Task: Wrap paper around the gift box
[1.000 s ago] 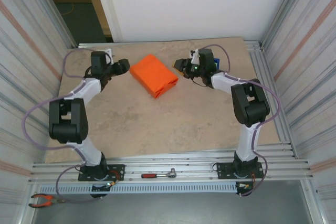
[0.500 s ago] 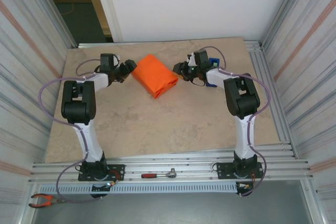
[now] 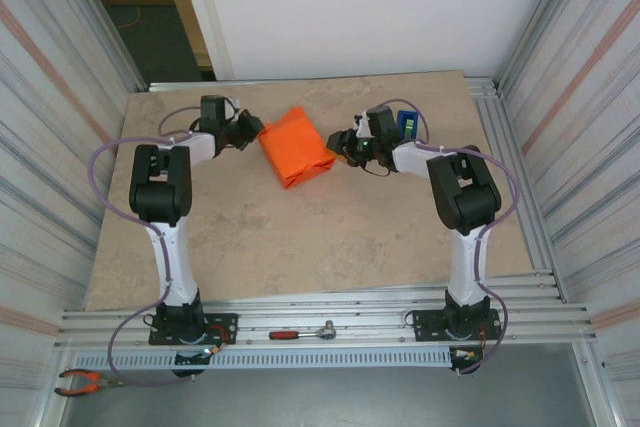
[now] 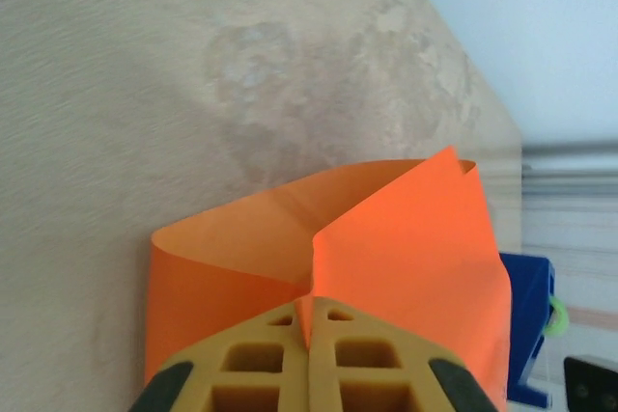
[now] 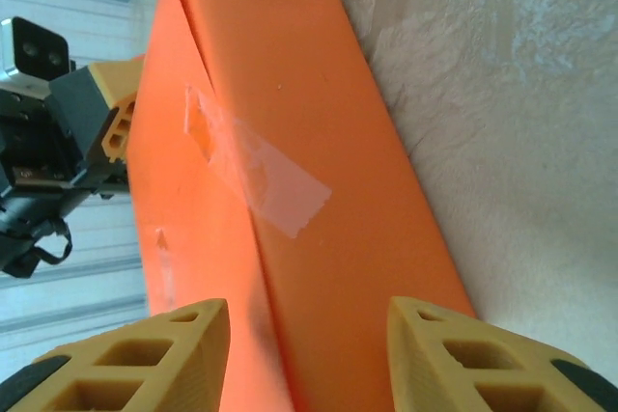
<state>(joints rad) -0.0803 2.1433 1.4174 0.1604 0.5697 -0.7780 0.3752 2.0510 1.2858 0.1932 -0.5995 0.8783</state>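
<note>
On the table, the orange paper (gift box presumably inside) lies mid-rear. End-folding is in hand: the left gripper pinches one end flap, and the right gripper, spread, straddles the other. Next, flaps need flattening and taping, like the seam's tape strip. A second ago, both grippers stood farther off.

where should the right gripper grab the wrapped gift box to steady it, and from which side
Take the wrapped gift box at its right end, fingers on the two long sides, coming in low from the right. It's a flat block, the open right gripper straddles that end, and this avoids the tape on the seam and the paper flap the left gripper pinches.
</note>
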